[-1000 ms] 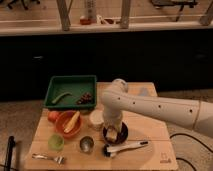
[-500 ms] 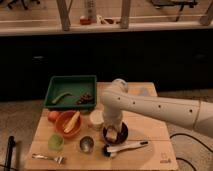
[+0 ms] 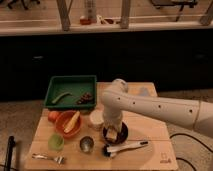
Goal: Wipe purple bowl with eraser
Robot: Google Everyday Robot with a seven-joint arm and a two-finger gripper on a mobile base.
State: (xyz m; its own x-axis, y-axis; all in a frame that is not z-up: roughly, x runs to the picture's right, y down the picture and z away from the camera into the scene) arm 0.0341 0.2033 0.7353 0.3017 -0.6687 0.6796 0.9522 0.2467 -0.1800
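Note:
The purple bowl (image 3: 120, 134) is a small, very dark round bowl near the front middle of the wooden table (image 3: 145, 155). My gripper (image 3: 112, 133) comes down from the white arm (image 3: 150, 105) and sits inside the bowl. A small pale tan block, the eraser (image 3: 112, 135), shows at the gripper's tip inside the bowl. The arm's wrist hides the bowl's back rim.
An orange bowl (image 3: 68, 124) with a yellowish item stands to the left. A green tray (image 3: 71, 91) sits at the back left. A steel cup (image 3: 86, 144), a green cup (image 3: 56, 142), a fork (image 3: 47, 158) and a white-handled brush (image 3: 126, 147) lie near the front.

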